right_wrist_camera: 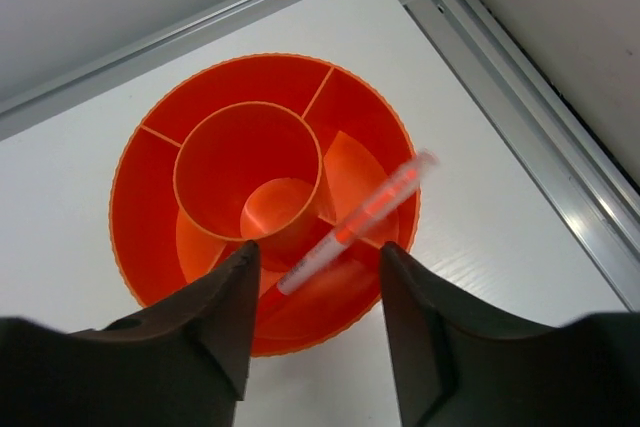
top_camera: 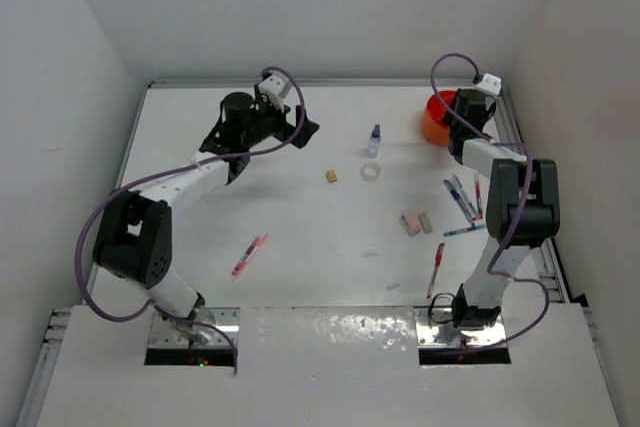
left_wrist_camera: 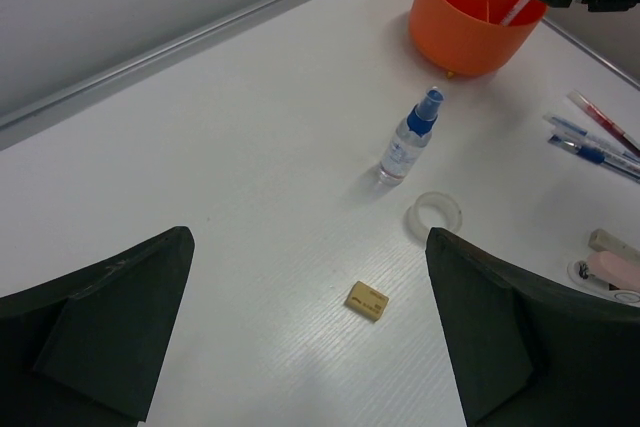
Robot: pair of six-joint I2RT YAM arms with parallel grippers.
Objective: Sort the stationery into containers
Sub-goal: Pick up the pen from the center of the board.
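Note:
In the right wrist view my right gripper (right_wrist_camera: 318, 247) hangs open over the round orange tub (right_wrist_camera: 130, 167). A red and white pen (right_wrist_camera: 355, 222), blurred, slants loose in an outer compartment and touches neither finger. My left gripper (left_wrist_camera: 306, 237) is open above the table, with a tan eraser (left_wrist_camera: 367, 301) lying below and beyond its fingers. Nearby are the clear tape ring (left_wrist_camera: 434, 214) and the blue-capped bottle (left_wrist_camera: 409, 139). From above I see the tub (top_camera: 436, 119) at the far right with the right gripper (top_camera: 468, 107) over it, and the left gripper (top_camera: 300, 127) at the far middle.
Several pens (top_camera: 462, 197) lie in front of the tub, with a blue pen (top_camera: 465, 230) and a red pen (top_camera: 436, 269) nearer. Two erasers (top_camera: 411, 222) sit beside them. A pink pen (top_camera: 250, 255) lies alone at the near left. A metal rail (right_wrist_camera: 520, 117) edges the table beside the tub.

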